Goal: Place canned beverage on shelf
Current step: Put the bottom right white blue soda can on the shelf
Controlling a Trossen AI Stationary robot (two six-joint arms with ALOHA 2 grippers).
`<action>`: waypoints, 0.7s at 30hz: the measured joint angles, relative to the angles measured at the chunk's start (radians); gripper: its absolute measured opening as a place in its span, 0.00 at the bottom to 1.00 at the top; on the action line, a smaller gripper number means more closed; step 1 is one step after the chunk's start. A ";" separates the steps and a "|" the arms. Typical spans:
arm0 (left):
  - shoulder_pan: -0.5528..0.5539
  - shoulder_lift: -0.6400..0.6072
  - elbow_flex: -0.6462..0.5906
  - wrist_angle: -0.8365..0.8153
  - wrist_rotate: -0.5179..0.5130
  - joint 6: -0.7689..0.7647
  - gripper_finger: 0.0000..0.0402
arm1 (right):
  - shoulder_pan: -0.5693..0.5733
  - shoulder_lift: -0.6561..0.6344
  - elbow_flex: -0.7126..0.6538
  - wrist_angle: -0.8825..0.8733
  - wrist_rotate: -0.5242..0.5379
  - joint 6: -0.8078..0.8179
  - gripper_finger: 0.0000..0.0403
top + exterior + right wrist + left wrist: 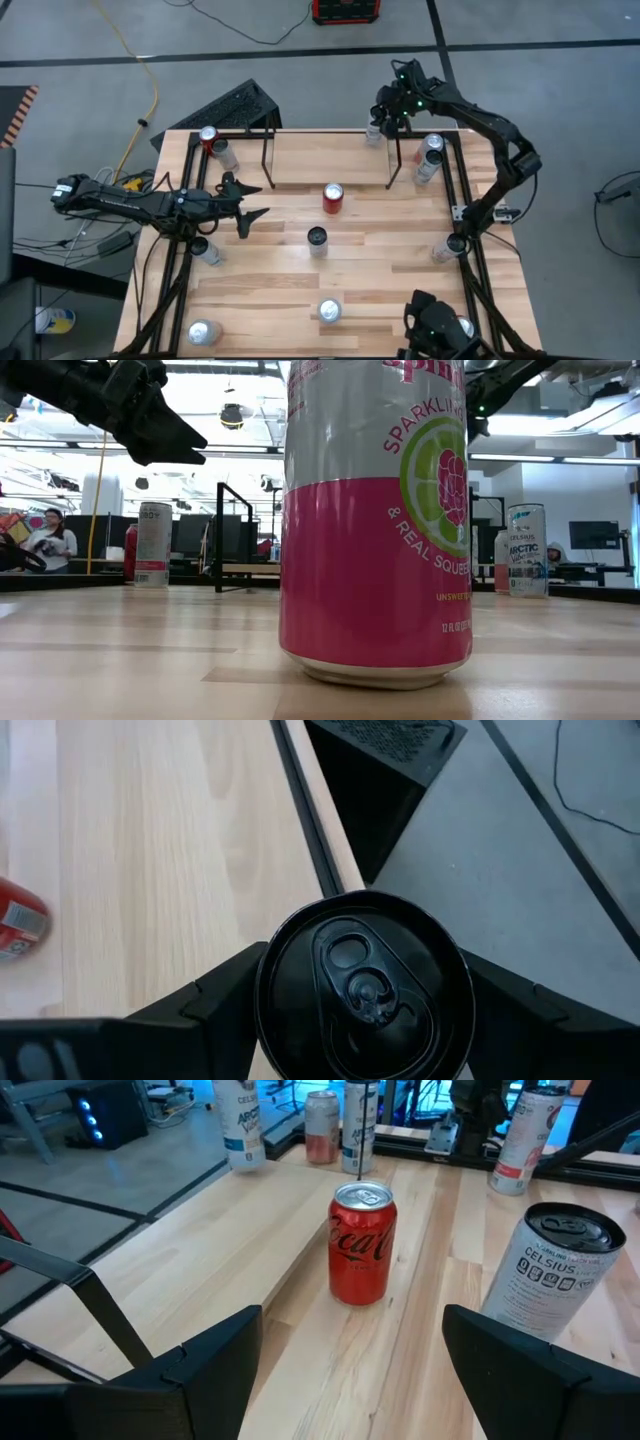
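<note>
Carrying a black-topped can (365, 988) clamped between its fingers, the right gripper (385, 122) hangs at roughly 1 o'clock of the table (360, 270) in the high view, over the far edge by the shelf (330, 150). The right wrist view looks straight down on the can's lid, with a finger hugging each side and the shelf's light board and a black rail below it, so the can looks airborne rather than set down. The step in hand reads as the transport-to-place phase: can held and brought over the shelf's right end, not yet released. The next move likely calls for lowering the can upright onto the board, inside the thin rod uprights, then spreading the fingers and lifting straight off so the can does not tip. The left gripper (245, 200) waits at about 9 o'clock, fingers apart and holding nothing; its wrist view shows it facing the red cola can (362, 1243) at table centre, with a Celsius can (552, 1275) just off to one side, so that red can may be the next pick. More cans stand around the table's edges, and a pink-and-silver sparkling can (375, 510) fills the low view. A person (45, 542) sits in the room far behind.
</note>
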 joint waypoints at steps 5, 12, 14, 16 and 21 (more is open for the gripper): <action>0.000 0.000 0.000 0.000 0.000 0.000 0.74 | -0.013 0.005 -0.002 -0.002 0.000 0.000 0.72; 0.000 0.000 0.000 -0.001 0.001 0.001 0.74 | -0.013 0.031 -0.003 0.002 -0.001 0.003 0.72; 0.000 0.000 0.000 -0.001 0.001 0.001 0.74 | -0.019 0.031 -0.003 -0.001 -0.001 0.002 0.72; 0.000 0.000 0.000 -0.002 0.001 0.005 0.74 | -0.023 0.031 -0.003 -0.001 -0.004 0.007 0.72; 0.000 0.000 0.000 -0.002 0.001 0.012 0.74 | -0.031 0.031 -0.003 -0.014 -0.008 0.027 0.74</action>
